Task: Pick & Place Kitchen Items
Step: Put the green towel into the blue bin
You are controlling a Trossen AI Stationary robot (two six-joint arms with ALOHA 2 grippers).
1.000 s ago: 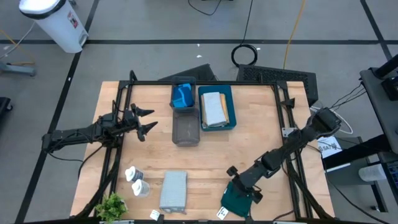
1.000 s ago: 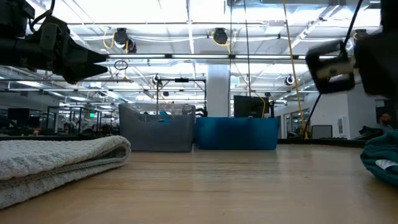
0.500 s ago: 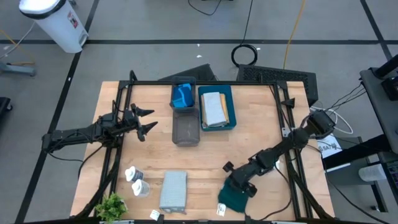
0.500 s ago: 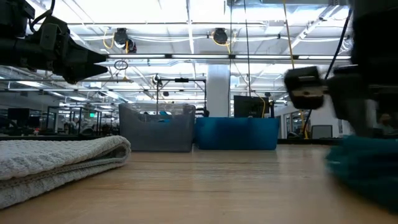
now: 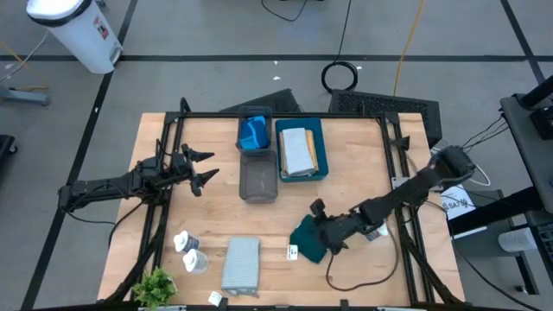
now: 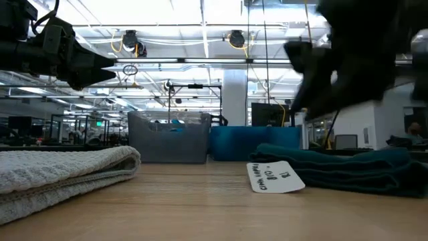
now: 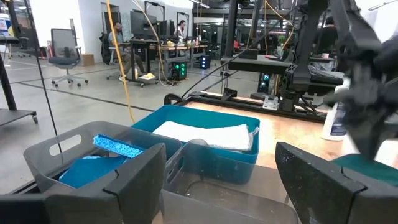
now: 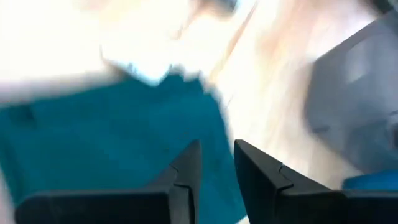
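A dark teal cloth (image 5: 305, 242) with a white tag (image 5: 292, 252) lies right of the table's middle. My right gripper (image 5: 320, 233) is nearly shut above it and shows as a dark blur over it in the low view. Far off at the table's left, my left gripper (image 5: 204, 169) hangs open and level, touching nothing. A folded grey cloth (image 5: 241, 265) lies flat near the front edge. Beside it stand two white bottles (image 5: 188, 250). Blue sponges (image 5: 253, 134) lie in a grey tray, and a pale cloth (image 5: 298, 151) lies in the teal tray. My right gripper has nothing between its two fingers, above the cloth's right part (image 8: 211, 140). The fingers slant down from the table's right. The cloth's underside (image 6: 334, 181) rests on the table, and its tag (image 6: 274, 177) points toward the near edge.
The grey trays (image 5: 257, 180) and the teal tray (image 5: 321, 155) stand side by side at the far middle. A small green plant (image 5: 154, 283) sits at the near left corner. Black frame rails run along both sides of the table.
My right gripper has moved from the near right corner toward the far edge and a little left, turning as it went. The teal cloth has come along across the table toward the middle. Its white tag now lies at its left side.
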